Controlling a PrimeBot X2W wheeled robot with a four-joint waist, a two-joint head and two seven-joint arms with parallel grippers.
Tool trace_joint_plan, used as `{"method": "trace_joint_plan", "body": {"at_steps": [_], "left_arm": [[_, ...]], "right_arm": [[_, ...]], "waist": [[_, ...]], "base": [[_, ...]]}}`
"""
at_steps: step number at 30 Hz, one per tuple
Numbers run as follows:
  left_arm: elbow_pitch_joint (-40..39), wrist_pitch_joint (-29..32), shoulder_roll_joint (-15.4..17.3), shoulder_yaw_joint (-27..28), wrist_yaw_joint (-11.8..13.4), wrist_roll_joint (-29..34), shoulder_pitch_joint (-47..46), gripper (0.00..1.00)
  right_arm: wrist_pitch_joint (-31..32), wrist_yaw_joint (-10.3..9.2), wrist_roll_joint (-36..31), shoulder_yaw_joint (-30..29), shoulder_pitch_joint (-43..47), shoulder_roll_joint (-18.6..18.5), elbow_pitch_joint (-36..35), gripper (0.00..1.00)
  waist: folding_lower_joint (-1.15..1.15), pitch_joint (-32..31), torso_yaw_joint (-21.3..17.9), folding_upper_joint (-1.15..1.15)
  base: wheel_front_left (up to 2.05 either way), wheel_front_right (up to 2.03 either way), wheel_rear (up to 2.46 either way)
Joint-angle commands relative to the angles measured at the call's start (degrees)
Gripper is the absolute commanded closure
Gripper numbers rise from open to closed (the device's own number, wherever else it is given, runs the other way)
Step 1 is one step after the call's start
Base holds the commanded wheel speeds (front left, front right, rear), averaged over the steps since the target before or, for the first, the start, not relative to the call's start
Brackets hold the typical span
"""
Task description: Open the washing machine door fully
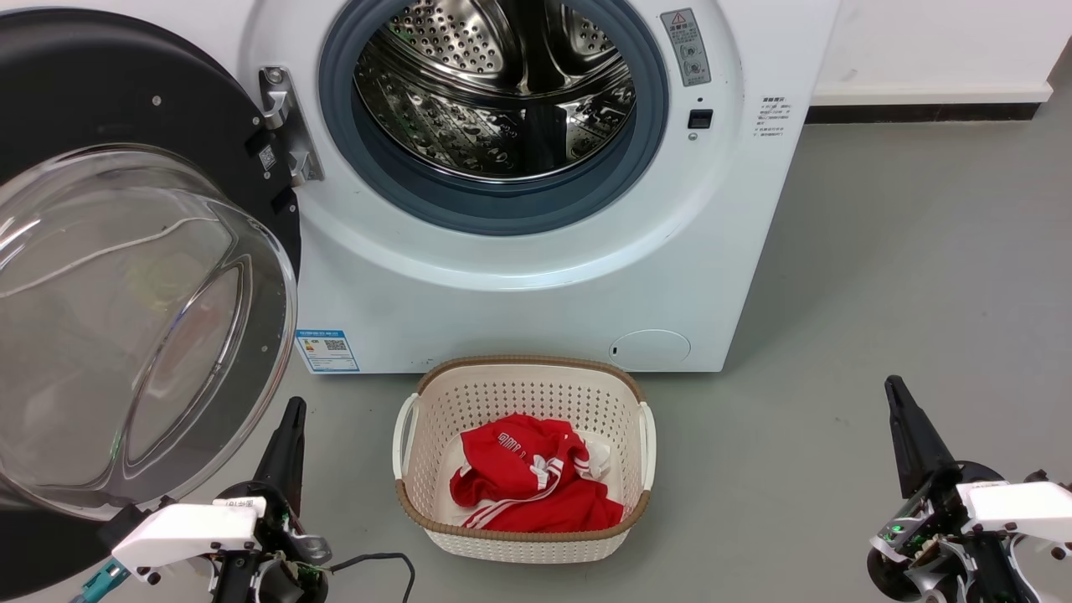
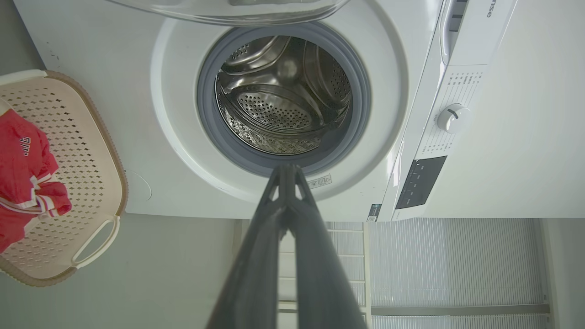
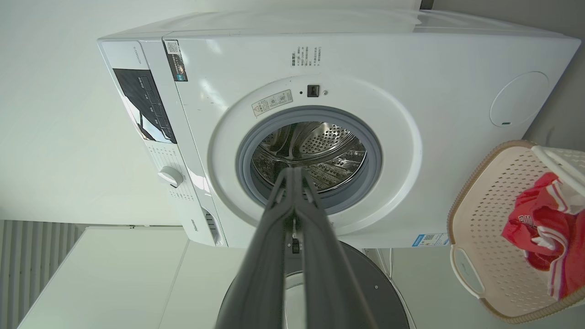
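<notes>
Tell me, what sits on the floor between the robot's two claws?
In the head view, a cream basket holding red clothing sits on the grey floor between the left claw and right claw.

left gripper [image 1: 293,409]: two long dark matte fingers tapering to narrow point. in left wrist view, left gripper [image 2: 287,170] charcoal grey, small triangular cut-outs near tips. left casing [image 1: 186,530]: white, angular, small black screws along edge, white label with tiny print on top. teal connector [image 1: 99,579] at casing's end. thin black cable [image 1: 377,559] curving from base, bare metal bracket beside it. right gripper [image 1: 894,387]: same dark tapered fingers. right casing [image 1: 1017,507]: white, dark screws, exposed black-and-silver mechanism, small green light [image 1: 897,528].
</notes>
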Motion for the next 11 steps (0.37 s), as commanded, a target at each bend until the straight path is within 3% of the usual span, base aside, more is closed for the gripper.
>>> {"method": "trace_joint_plan", "body": {"at_steps": [1, 11], "left_arm": [[0.1, 0.2, 0.1, 0.2, -0.2, -0.1, -0.6, 1.0], [0.1, 0.1, 0.1, 0.2, -0.2, -0.1, -0.6, 1.0]], "right_arm": [[0.1, 0.0, -0.1, -0.1, -0.7, 0.1, 0.1, 1.0], [0.3, 0.0, -0.2, -0.3, -0.7, 0.2, 0.1, 1.0]], "waist": [[0.0, 0.0, 0.0, 0.0], [0.0, 0.0, 0.0, 0.0]], "base": [[0.0, 0.0, 0.0], [0.0, 0.0, 0.0]]}}
